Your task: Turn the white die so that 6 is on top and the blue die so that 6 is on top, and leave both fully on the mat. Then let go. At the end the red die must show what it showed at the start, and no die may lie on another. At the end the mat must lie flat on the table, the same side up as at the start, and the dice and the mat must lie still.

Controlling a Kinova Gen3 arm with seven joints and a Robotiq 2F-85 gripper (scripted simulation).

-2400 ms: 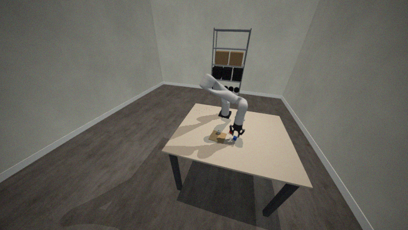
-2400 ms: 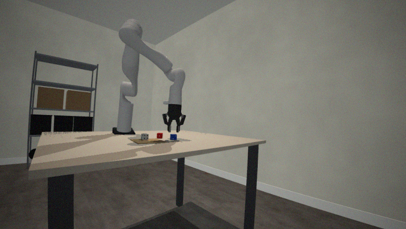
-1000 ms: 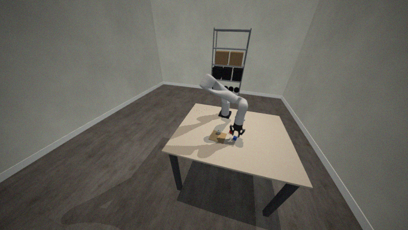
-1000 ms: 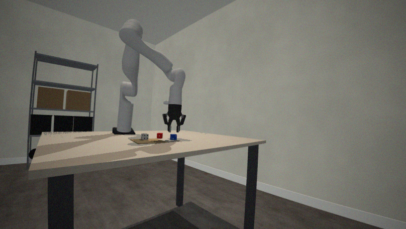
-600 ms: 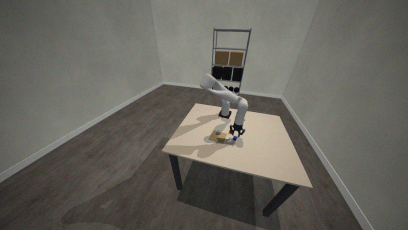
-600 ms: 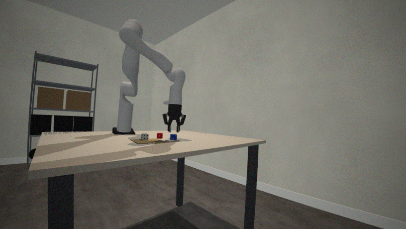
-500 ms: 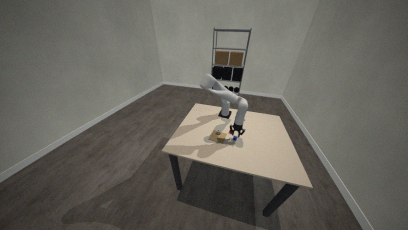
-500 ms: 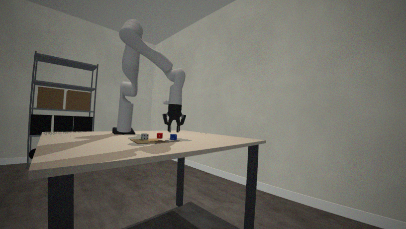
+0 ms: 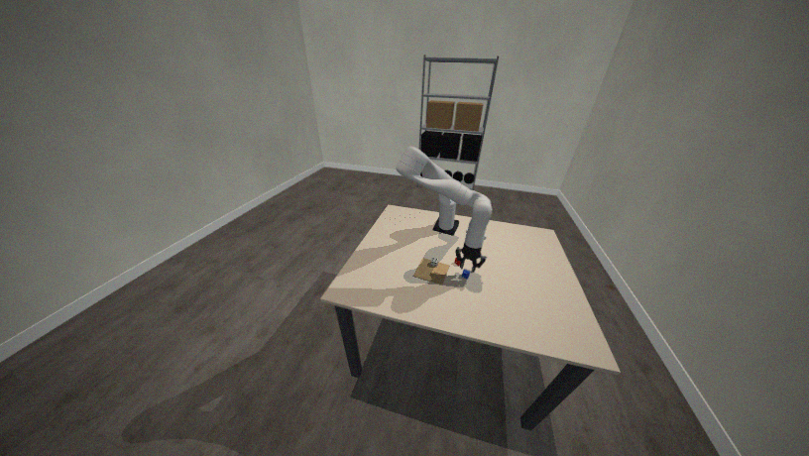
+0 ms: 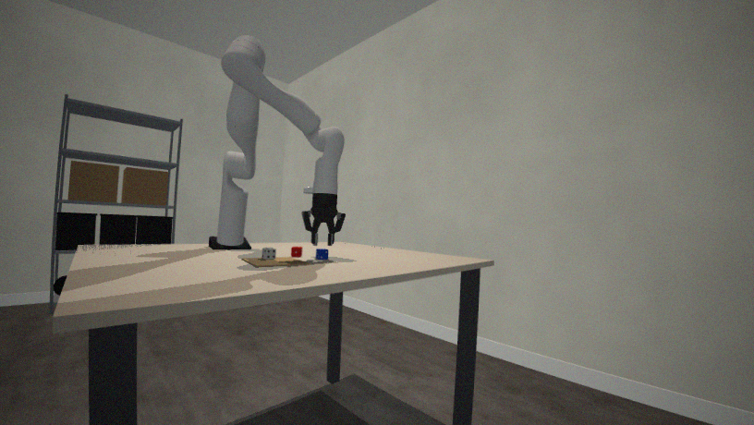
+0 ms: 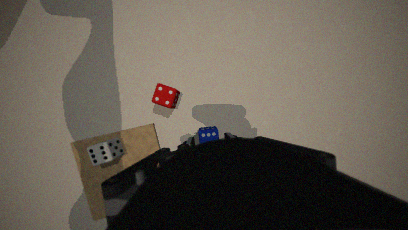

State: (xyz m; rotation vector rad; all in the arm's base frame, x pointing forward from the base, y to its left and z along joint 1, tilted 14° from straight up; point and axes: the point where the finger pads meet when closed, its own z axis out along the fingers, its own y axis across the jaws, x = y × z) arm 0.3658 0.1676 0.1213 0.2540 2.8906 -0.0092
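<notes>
On the desk [image 10: 370, 274], the blue die [image 10: 322, 253] sits off the mat [image 10: 263, 261], a row of three pips visible. The hand [image 10: 322, 240] hovers just above it, half-parted, gripping nothing. The white die [image 10: 268, 253] rests on the mat; the red die [image 10: 297, 251] lies beyond.

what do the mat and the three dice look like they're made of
The mat looks like thin cardboard or cork: flat, matte tan, no sheen. The white die, red die and blue die look like hard plastic: solid colour, crisp edges, painted-looking pips, though the finish is hard to judge.
</notes>
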